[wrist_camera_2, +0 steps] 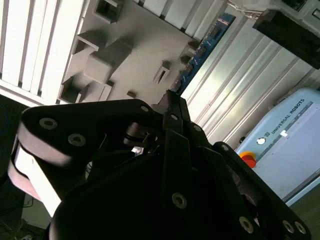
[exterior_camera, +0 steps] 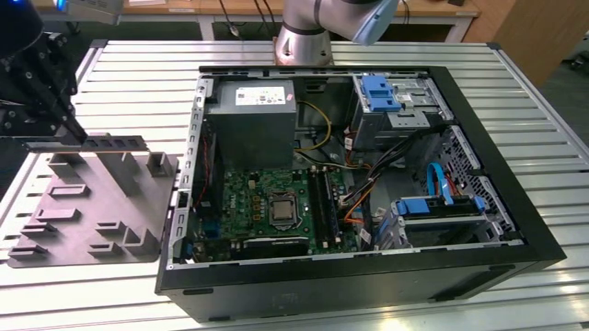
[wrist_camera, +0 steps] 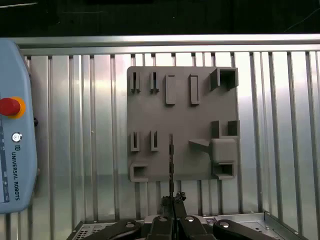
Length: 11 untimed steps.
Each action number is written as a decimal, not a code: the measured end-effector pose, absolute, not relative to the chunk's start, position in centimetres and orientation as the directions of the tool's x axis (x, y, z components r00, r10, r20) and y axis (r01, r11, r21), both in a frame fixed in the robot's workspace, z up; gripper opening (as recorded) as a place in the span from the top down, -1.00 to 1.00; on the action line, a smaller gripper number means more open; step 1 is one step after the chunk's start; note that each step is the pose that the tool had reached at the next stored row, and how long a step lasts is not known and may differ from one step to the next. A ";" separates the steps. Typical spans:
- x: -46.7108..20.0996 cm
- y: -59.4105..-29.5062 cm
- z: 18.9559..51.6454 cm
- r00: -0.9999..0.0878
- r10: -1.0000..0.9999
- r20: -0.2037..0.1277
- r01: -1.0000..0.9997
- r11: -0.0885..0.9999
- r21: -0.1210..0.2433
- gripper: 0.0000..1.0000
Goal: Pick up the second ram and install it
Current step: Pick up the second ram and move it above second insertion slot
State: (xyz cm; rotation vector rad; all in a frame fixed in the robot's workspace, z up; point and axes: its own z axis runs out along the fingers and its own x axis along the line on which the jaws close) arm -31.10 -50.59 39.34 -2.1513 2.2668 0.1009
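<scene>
The second ram (exterior_camera: 115,143) is a thin dark stick with a bluish tint, held level just above the far edge of the grey holder plate (exterior_camera: 92,207) at the exterior view's left. My gripper (exterior_camera: 69,141) is shut on it near its middle. In the second wrist view the ram (wrist_camera_2: 206,44) runs away from the closed fingertips of the gripper (wrist_camera_2: 170,97). The first wrist view shows the ram (wrist_camera: 171,155) edge-on over the plate (wrist_camera: 150,110), in front of the gripper (wrist_camera: 173,197). The motherboard's memory slots (exterior_camera: 322,196) lie inside the open computer case (exterior_camera: 487,172).
The arm's base (exterior_camera: 304,41) stands behind the case on the slatted metal table (exterior_camera: 138,76). Inside the case are a grey power supply (exterior_camera: 250,117), cables and blue drive brackets (exterior_camera: 379,93). A light blue teach pendant (wrist_camera: 15,140) lies on the table beside the plate.
</scene>
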 end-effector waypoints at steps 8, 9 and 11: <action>-29.0 -50.5 39.3 -0.053 -0.997 -0.055 -0.998 0.051 0.037 0.76; -28.7 -50.5 39.3 -0.053 -0.997 -0.055 -0.998 0.051 0.037 0.76; -28.1 -50.5 39.3 -0.053 -0.997 -0.055 -0.998 0.051 0.037 0.76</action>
